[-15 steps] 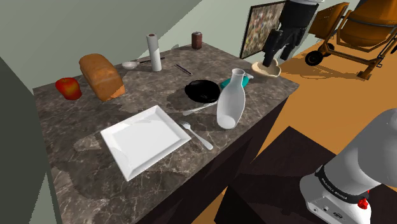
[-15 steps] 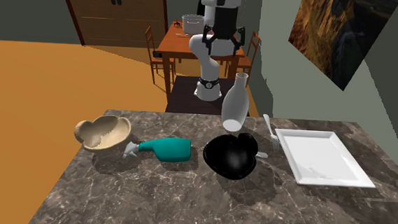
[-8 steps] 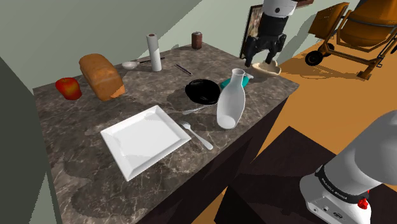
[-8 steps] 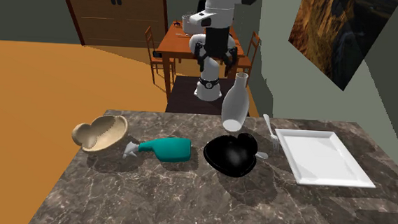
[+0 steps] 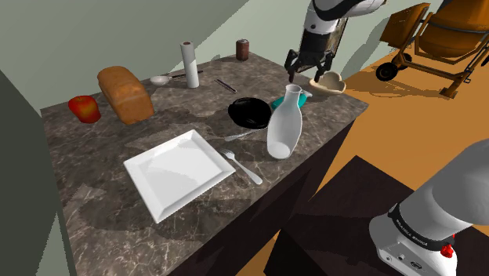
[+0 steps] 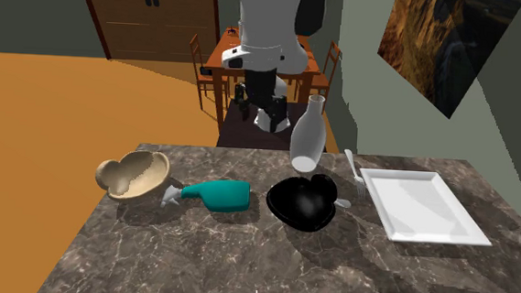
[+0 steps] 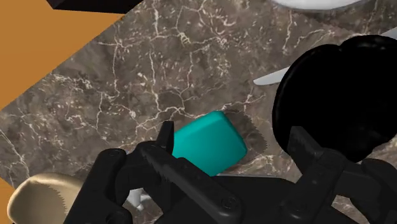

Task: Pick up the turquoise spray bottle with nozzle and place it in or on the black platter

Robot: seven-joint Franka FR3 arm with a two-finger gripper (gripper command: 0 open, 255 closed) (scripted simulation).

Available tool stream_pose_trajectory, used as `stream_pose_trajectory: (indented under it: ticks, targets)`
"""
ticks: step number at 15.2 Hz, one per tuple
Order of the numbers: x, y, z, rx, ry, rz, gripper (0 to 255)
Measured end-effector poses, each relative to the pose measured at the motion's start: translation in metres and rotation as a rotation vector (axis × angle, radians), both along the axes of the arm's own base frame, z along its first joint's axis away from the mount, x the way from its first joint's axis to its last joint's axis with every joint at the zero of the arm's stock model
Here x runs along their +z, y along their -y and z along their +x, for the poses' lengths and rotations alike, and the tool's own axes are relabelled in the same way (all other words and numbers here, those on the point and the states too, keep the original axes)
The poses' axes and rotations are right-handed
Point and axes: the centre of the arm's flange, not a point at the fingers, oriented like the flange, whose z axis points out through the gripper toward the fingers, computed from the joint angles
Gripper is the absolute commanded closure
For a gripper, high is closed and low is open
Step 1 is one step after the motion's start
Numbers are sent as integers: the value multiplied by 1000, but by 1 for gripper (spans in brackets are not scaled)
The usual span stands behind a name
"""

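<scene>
A dark marble desk point(image 5: 94, 188) carries everything. The white arm point(image 5: 333, 14) reaches over the desk's corner on the stand's side. Its black end effector point(image 7: 232, 130) hangs above that corner, clear of the surface, with its fingers point(image 7: 167, 137) spread wide and gripping nothing.

A white square plate point(image 5: 179, 172) lies flat near the edge that faces the stand. A brown loaf point(image 5: 124, 94) sits by the opposite edge. A white jug point(image 5: 284, 124) stands upright at the stand-side edge, between the plate and the corner under the arm.

Just beside the jug, further in from the edge, is the black platter point(image 6: 305, 204), which is heart-shaped in outline. The turquoise spray bottle point(image 6: 221, 195) lies on its side on the desk, between the platter and a tan bowl point(image 6: 134, 174). Its base is just beside the platter without touching it, and its grey nozzle points at the bowl. In the wrist view its body lies below the gap between the fingers, untouched. The bowl sits at the corner itself.

A paper roll point(image 5: 189, 64) stands upright near the far edge. A red apple point(image 5: 85, 108) rests beside the loaf, and a brown can point(image 5: 244, 50) stands at the far corner. A fork point(image 5: 244, 167) lies between plate and jug, and a spoon point(image 5: 161, 79) lies by the roll.
</scene>
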Motion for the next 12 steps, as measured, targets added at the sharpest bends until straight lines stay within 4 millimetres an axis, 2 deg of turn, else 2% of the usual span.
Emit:
stream_pose_trajectory:
  ticks: [7, 12]
  targets:
    - [-47, 57, 53, -245, -21, 11, 0]
    - [-86, 105, 79, -420, -36, 18, 0]
